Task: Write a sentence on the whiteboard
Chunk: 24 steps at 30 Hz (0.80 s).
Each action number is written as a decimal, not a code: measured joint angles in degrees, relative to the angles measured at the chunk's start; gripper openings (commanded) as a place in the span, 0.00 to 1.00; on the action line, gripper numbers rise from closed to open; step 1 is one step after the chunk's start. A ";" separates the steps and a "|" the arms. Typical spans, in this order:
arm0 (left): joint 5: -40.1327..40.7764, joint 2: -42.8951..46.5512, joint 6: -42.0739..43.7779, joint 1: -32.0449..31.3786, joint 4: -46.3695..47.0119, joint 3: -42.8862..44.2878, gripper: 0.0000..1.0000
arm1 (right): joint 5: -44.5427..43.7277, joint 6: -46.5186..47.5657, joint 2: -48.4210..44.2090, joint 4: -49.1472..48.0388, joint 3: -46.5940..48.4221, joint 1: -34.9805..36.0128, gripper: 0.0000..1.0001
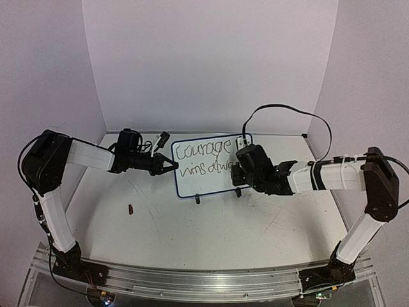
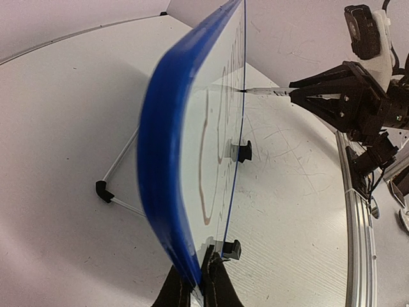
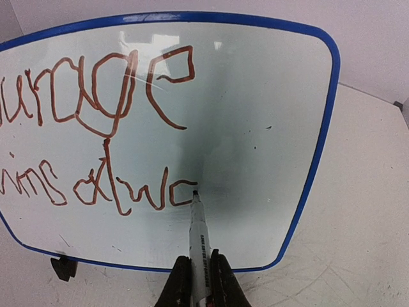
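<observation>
The whiteboard (image 1: pixel 206 184), white with a blue frame, stands upright at the back middle on two black clip feet (image 1: pixel 197 198). The sentence (image 1: pixel 203 152) reads "Courage" above "wins alw" and an open curved stroke. My left gripper (image 1: pixel 171 164) is shut on the board's left edge, seen edge-on in the left wrist view (image 2: pixel 167 160) between my fingers (image 2: pixel 220 291). My right gripper (image 3: pixel 200 281) is shut on a grey marker (image 3: pixel 200 236). Its tip touches the board (image 3: pixel 255 128) at the end of the last stroke (image 3: pixel 182 192).
A small red-brown cap (image 1: pixel 130 208) lies on the table front left of the board. A wire stand leg (image 2: pixel 118 185) props the board from behind. White walls close the back and sides. A metal rail (image 1: pixel 204 281) runs along the near edge.
</observation>
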<state>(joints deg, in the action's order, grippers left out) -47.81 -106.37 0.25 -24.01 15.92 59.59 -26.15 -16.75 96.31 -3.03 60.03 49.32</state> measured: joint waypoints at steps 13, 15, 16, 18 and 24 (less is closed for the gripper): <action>0.00 0.00 0.00 0.00 0.00 0.00 0.00 | 0.07 0.42 -0.11 -0.04 0.20 -0.28 0.00; 0.00 0.00 0.00 0.00 -0.02 0.00 0.00 | 0.13 0.35 -0.11 -0.04 0.20 -0.28 0.00; 0.00 0.00 0.00 0.00 -0.02 0.00 0.00 | 0.20 0.26 -0.11 -0.02 0.20 -0.28 0.00; 0.02 0.00 0.00 0.00 -0.02 0.00 0.00 | 0.33 0.09 -0.11 -0.02 0.20 -0.33 0.00; 0.02 0.00 0.00 0.00 -0.02 0.00 0.00 | 0.57 -0.57 -0.17 0.02 0.17 -0.44 0.00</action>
<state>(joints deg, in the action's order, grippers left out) -47.79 -106.37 0.25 -24.01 15.90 59.59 -25.58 -17.32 96.14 -3.01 60.20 48.88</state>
